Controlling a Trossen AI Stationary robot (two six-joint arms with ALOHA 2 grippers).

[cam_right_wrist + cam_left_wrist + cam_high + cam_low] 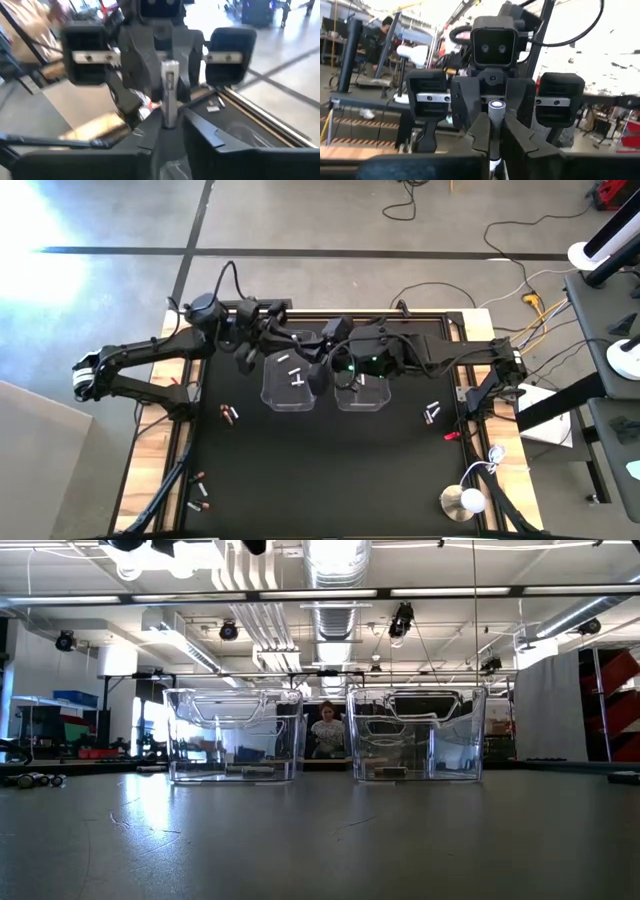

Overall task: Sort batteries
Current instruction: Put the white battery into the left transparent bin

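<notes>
On the near left of the black surface (320, 470) we find a few loose batteries (200, 490), dark with copper-red ends. Further in, more batteries lie to the left (229, 413) and to the right (432, 413) of the bins, with a small red clip (452, 436) near the right-hand group.

Two clear plastic bins stand side by side at mid-surface, the left bin (272, 395) and the right bin (378, 398). Each bin contains cells, and those in the left bin (293, 375) are silvery-white.

Above the gap between the bins, toward their far side, the two pincers face each other tip to tip. The left pincer (495, 127) is clenched on a silvery-white battery (496, 107). This battery also stands at the tips of the right pincer (170, 127). We cannot tell whether the right pincer is grasping the battery or released.
</notes>
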